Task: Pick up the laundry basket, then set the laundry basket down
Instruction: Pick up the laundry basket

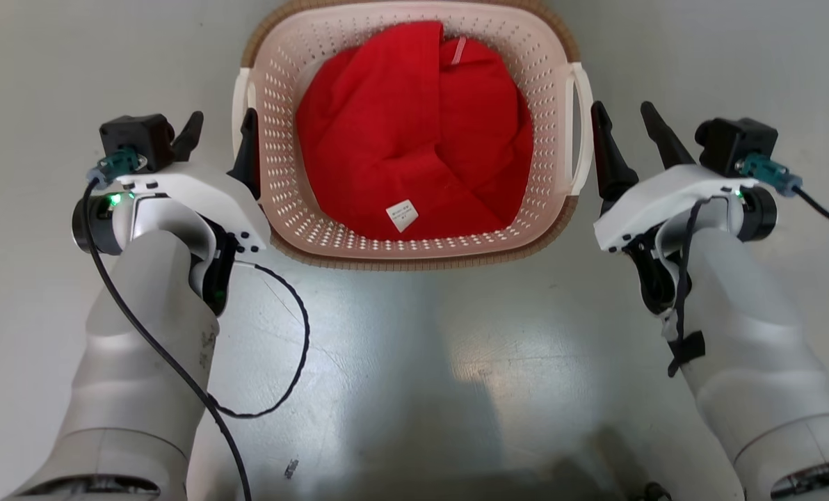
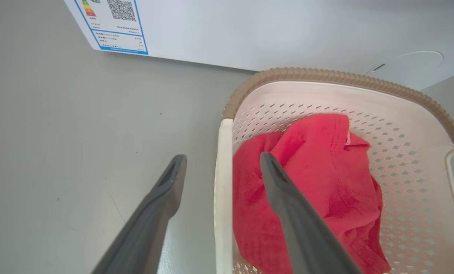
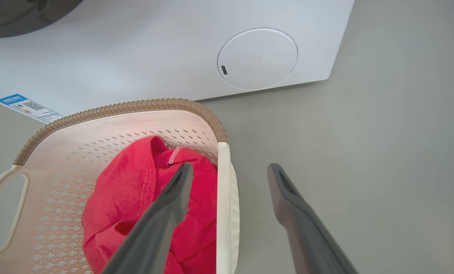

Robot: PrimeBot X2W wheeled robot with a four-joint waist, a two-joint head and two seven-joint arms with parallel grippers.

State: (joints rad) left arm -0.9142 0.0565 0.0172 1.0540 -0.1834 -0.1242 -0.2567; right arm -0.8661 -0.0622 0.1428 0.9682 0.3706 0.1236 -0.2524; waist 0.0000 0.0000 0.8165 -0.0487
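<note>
Sticker (image 2: 116, 24) with a square code on the white machine (image 2: 288, 30), and the tag (image 1: 402, 214) on the red cloth (image 1: 414, 132), are too small to read; the laundry basket (image 1: 414, 247) sits on the floor (image 1: 414, 362) between both arms; left pincer (image 1: 223, 115) and right pincer (image 1: 623, 111) gape apart, each by a side handle (image 1: 580, 132).

**Grey floor (image 1: 414, 362) carries the laundry basket (image 1: 414, 259)**

Glossy surface, light bouncing off it, and the basket sits flat on it. A white appliance (image 3: 135, 57) stands just behind. One tiny dark speck (image 1: 291, 467) lies nearer the camera.
</note>
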